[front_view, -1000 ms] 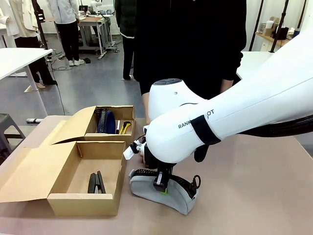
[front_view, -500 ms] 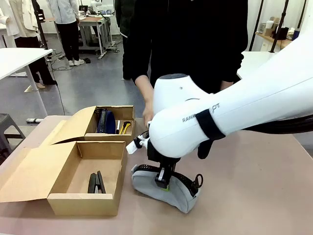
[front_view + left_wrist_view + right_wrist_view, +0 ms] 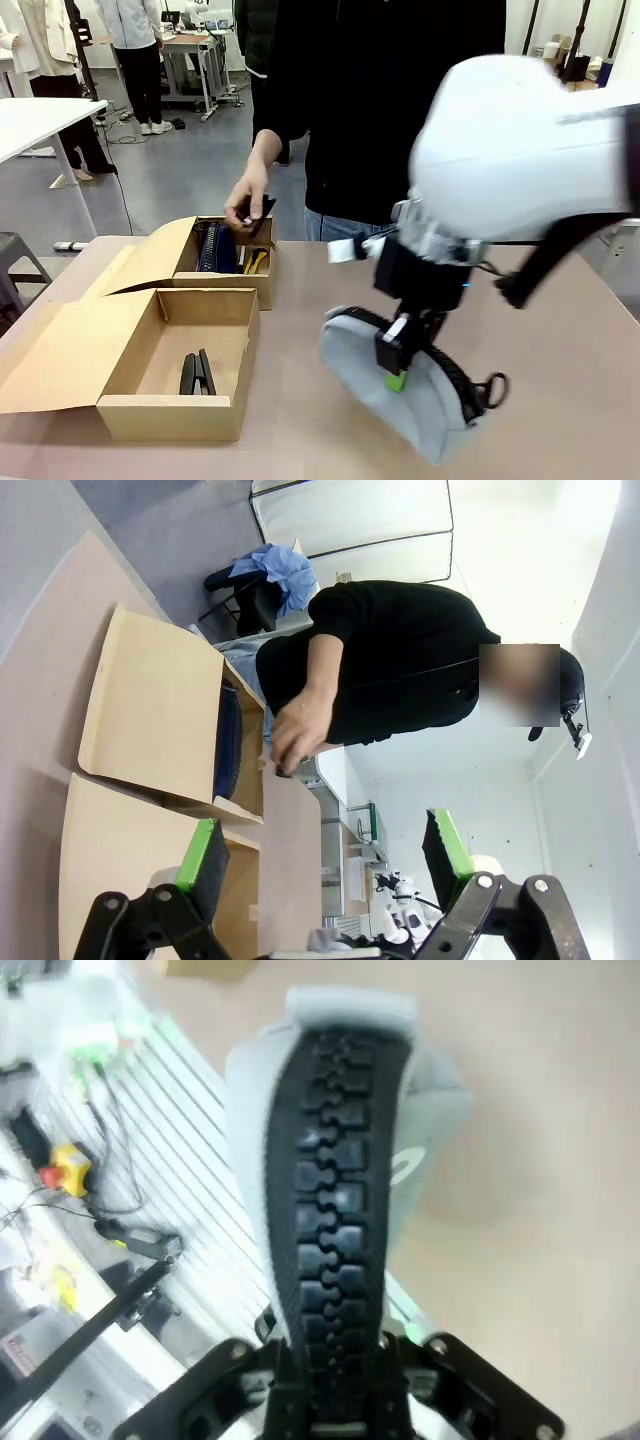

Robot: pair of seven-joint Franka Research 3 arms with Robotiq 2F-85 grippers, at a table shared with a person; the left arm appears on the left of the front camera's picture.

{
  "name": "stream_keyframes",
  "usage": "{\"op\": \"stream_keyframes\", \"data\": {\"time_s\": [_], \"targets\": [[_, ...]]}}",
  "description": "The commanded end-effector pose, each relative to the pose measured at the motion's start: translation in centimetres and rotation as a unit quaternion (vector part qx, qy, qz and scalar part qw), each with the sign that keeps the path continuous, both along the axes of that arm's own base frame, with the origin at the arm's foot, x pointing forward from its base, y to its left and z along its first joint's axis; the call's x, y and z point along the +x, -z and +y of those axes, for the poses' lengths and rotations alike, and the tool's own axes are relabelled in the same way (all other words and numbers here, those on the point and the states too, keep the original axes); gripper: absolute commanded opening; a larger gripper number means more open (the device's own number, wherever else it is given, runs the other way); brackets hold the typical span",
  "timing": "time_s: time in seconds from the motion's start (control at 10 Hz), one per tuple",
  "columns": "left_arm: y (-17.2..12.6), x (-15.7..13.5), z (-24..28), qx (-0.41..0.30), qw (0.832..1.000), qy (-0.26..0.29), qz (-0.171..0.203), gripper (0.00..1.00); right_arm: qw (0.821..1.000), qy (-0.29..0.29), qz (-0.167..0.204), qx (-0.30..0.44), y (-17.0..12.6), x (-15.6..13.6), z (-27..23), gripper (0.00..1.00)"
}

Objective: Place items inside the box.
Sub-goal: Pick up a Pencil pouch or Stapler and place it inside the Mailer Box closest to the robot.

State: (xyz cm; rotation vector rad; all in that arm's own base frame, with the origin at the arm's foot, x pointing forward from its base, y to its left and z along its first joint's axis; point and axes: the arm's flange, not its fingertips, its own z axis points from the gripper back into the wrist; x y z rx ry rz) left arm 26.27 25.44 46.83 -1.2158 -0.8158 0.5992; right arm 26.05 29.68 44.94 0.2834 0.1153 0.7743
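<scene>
- From the front we see the right gripper (image 3: pixel 398 368) pinching the grey zipped fabric pouch (image 3: pixel 420 410), which hangs tilted to the right of the open brown cardboard boxes (image 3: pixel 170 418);
- its wrist camera adds the pouch's black zip band (image 3: pixel 335 1210), clamped between the jaws;
- the left wrist camera shows us the left gripper (image 3: pixel 325 858) spread, holding nothing.

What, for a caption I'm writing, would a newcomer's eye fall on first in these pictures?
The right gripper stands out first: it is shut on the black zipper edge of a grey pouch, holding it tilted over the near right part of the table. Beyond it, the person's hand hovers with a small dark thing over the far one of the two open cardboard boxes at left.
</scene>
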Motion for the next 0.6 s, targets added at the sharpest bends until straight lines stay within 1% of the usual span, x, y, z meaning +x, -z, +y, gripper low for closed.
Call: {"op": "stream_keyframes", "data": {"time_s": [0.0,0.1,0.2,0.3,0.4,0.5], "targets": [[0.1,0.0,0.0,-0.003,1.0,-0.001,-0.018,1.0,0.976,0.197,-0.075,0.048,-1.0,-1.4,-4.1,0.0],[0.1,0.0,0.0,-0.003,1.0,-0.001,-0.018,1.0,1.0,0.0,0.0,0.0,0.0,0.0,0.0,0.0],[0.1,0.0,0.0,-0.003,1.0,-0.001,-0.018,1.0,1.0,0.0,0.0,0.0,0.0,0.0,0.0,0.0],[0.1,0.0,0.0,-0.003,1.0,-0.001,-0.018,1.0,0.996,0.078,-0.018,0.027,-1.8,-1.4,-3.0,0.08],[0.1,0.0,0.0,-0.003,1.0,-0.001,-0.018,1.0,0.981,0.161,-0.019,0.111,-1.9,0.2,-0.2,0.08],[0.1,0.0,0.0,-0.003,1.0,-0.001,-0.018,1.0,0.945,0.265,-0.044,0.188,-3.0,1.6,3.4,0.08]]}}
